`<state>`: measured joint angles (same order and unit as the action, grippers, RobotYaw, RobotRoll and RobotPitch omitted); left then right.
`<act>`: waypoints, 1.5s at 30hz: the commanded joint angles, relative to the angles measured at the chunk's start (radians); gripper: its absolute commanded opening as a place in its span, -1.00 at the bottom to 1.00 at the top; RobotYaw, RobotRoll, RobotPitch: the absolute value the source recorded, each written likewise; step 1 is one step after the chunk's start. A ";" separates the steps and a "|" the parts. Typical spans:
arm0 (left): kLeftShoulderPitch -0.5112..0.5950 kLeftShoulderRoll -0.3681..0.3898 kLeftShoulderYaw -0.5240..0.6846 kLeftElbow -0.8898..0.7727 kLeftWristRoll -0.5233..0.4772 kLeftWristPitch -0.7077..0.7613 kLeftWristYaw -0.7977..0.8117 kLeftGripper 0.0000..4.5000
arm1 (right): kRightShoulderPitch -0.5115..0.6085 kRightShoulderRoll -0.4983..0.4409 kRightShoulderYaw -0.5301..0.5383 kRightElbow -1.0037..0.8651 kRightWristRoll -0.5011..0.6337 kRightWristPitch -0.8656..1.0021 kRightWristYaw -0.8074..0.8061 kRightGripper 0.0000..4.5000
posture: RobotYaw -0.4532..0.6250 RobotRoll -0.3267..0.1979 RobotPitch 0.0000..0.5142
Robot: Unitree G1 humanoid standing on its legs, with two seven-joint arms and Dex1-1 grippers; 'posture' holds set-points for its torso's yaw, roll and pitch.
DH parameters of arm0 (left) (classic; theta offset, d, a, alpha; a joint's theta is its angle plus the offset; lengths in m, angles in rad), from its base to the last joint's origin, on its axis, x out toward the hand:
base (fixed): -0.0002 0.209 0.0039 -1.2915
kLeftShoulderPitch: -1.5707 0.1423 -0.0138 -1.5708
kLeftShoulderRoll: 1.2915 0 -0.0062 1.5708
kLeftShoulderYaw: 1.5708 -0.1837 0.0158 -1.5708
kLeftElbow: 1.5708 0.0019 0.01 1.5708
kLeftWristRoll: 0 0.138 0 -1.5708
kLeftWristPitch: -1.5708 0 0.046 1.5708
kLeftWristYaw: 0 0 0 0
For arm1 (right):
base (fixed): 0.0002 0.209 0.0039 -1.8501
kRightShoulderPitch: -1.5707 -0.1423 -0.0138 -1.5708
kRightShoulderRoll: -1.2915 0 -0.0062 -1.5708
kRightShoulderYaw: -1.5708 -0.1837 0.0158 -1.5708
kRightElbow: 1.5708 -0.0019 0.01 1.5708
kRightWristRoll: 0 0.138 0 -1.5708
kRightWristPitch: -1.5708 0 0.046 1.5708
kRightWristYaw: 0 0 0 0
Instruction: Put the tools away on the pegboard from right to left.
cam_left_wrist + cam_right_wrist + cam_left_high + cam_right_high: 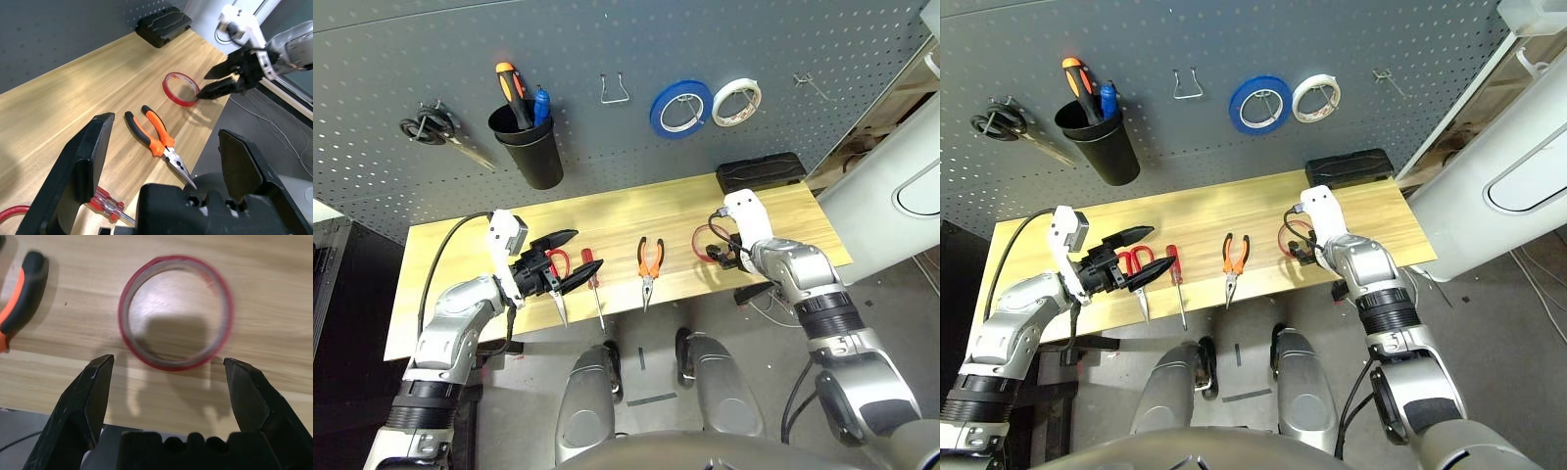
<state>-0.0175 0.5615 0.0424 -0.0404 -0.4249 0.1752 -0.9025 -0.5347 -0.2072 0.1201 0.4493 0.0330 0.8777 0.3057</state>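
Your right gripper hangs wide open just short of the tape ring, centre-right on the table. Left gripper is open too. Ring's probably light, thin, squashy, so pinch across its wall, gently.

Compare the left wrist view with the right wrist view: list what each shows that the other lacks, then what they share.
Left wrist view alone: the open left gripper, the whole orange-and-black pliers, the red-handled screwdriver, a black case at the table's back edge, a strip of the pegboard, and the right gripper open beside the tape ring.

Right wrist view alone: the tape ring from nearly straight above, between that gripper's own fingers.

Both: the red tape ring lying flat, the wooden table, part of the pliers' handle.
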 commanded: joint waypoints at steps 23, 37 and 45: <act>0.045 -0.043 0.033 -0.104 0.008 0.065 0.102 1.00 | -0.175 0.062 -0.034 0.516 -0.053 -0.341 -0.009 -1.00 | -0.16 0.25 -0.62; -0.007 -0.050 0.057 -0.104 -0.031 0.053 0.086 1.00 | 0.090 -0.138 -0.080 -0.260 -0.047 -0.100 0.003 -1.00 | -0.30 0.25 -0.76; -0.003 0.035 0.183 -0.131 -0.113 0.067 0.033 1.00 | 0.160 -0.237 -0.132 -0.498 -0.044 -0.091 0.019 -1.00 | -0.30 0.25 -0.73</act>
<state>-0.0133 0.5746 0.1933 -0.1753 -0.5156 0.2331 -0.8514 -0.3856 -0.4260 0.0147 -0.0160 -0.0164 0.7877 0.3151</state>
